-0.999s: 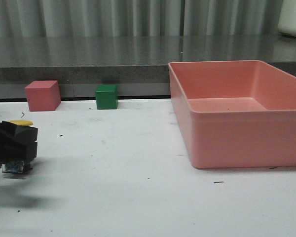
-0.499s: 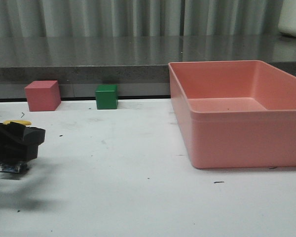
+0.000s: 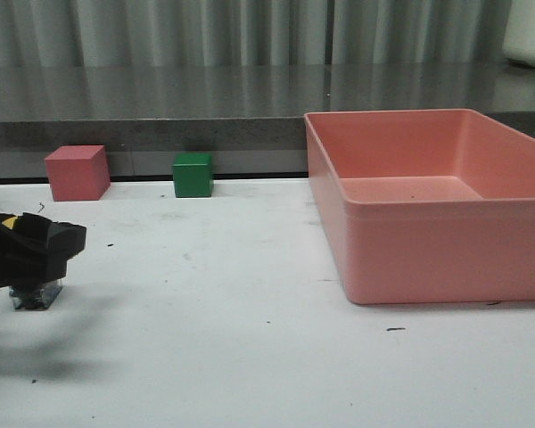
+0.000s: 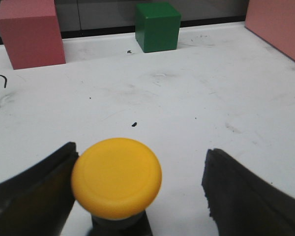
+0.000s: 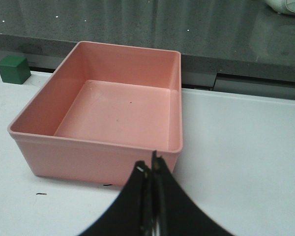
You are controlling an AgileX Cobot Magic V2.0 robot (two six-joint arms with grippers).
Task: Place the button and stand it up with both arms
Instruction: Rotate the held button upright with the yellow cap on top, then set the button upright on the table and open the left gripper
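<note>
White tabletop carries a big pink bin on the right, empty inside. Pink cube & green cube sit at the far edge, apart. Left end effector at far left w/ fingers spread wide; button upright between them, yellow cap beside one finger. Right end effector clenched, nothing held, near bin.
</note>
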